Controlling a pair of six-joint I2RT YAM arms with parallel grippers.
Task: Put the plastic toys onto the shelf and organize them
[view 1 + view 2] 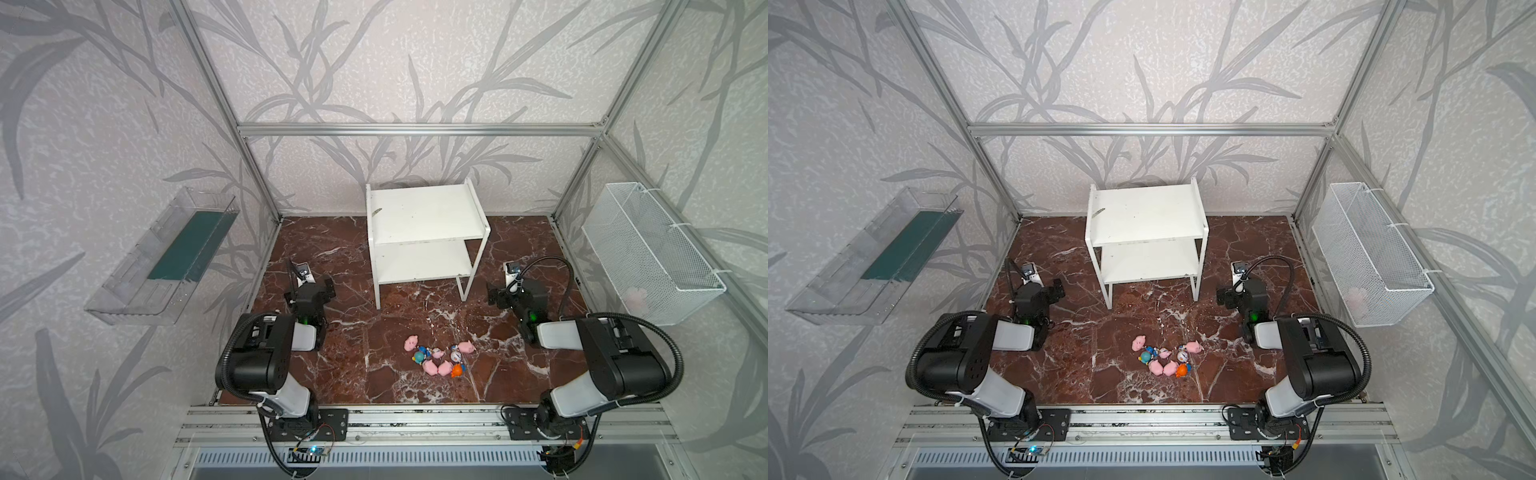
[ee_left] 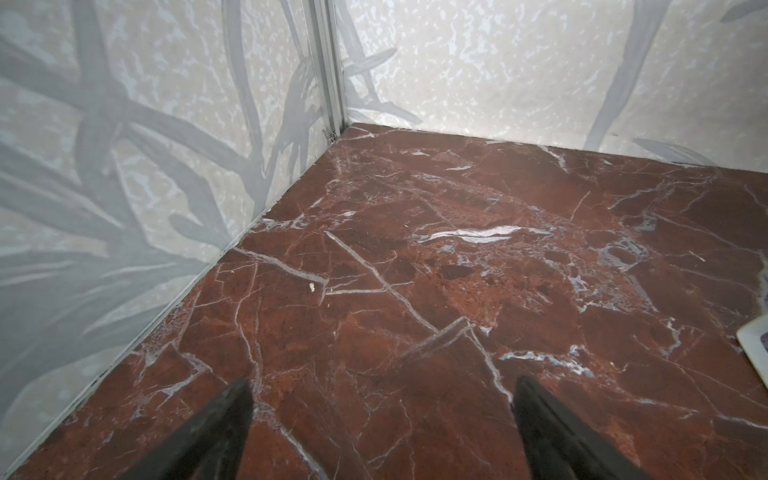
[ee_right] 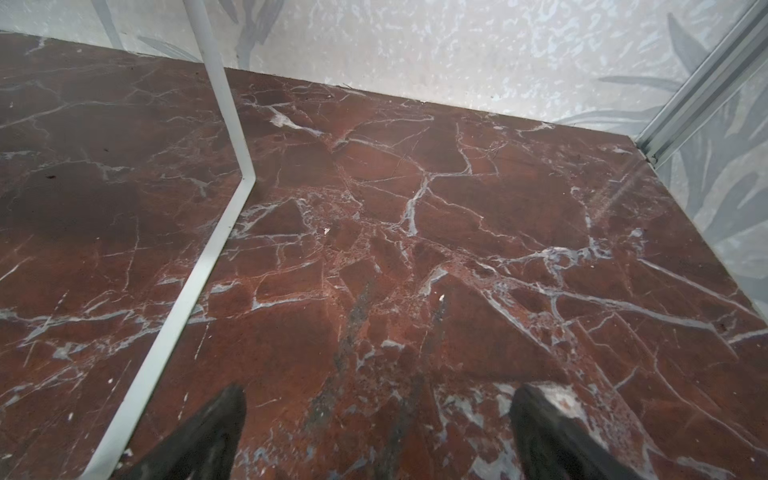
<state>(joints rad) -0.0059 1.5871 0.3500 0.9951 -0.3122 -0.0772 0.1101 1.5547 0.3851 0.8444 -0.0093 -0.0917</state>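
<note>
Crowding is the first danger that we see. The small plastic toys (image 1: 437, 357), pink pigs and figurines of several colours, lie in one tight cluster on the red-brown marble-patterned table (image 1: 332, 374). They are in front of the small white two-tier shelf (image 1: 424, 212) and do not touch it. Several of them touch each other, such as the two pink pigs (image 1: 430, 368) at the near edge and the orange-capped figurine (image 1: 457, 370) just beside them. Both boards of the shelf carry no toy, so we judge that the work is not yet begun.

The left pincer (image 2: 382, 382) and the right pincer (image 3: 381, 387) both stand with jaws wide apart and hold nothing. Each hovers over bare table at its own side of the shelf, away from the toys.

If a pincer descends into the cluster, one jaw may push a neighbour away or close on two toys together. The pigs look round and smooth, so we think a grip off the middle may squeeze one out and let it roll. Because the cluster lies in the middle, both arms reaching at once could strike each other. At the shelf, the lower board sits close under the upper one. A pincer entering there may hit the front edge or the thin white leg (image 3: 232, 166) and shift the whole shelf.
</note>
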